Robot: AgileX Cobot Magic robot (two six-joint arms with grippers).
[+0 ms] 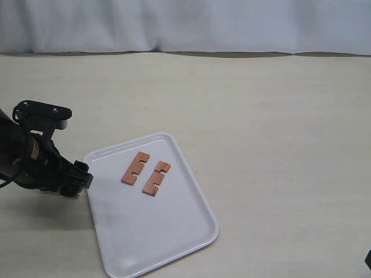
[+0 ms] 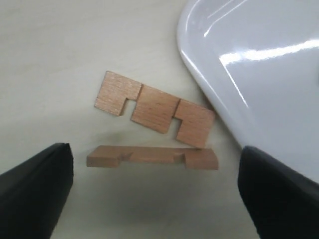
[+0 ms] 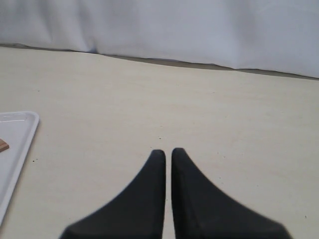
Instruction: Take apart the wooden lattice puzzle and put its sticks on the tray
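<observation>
Sticks of the wooden lattice puzzle all lie separate on my feeds. One stick [image 1: 135, 168] and a second stick [image 1: 156, 178] rest flat, side by side, on the tray [image 1: 174, 249], toward its far end. Two more are off it, on the table [image 1: 261, 104] just beside the tray's rounded corner: a flat stick [image 2: 154, 109] and, close against it, an edge-up stick [image 2: 152, 157]. My left gripper [image 2: 154, 189] has its fingers spread wide, straddling the edge-up stick without touching it. My right gripper [image 3: 168, 154] hovers over bare table, fingers pressed nearly together on nothing.
</observation>
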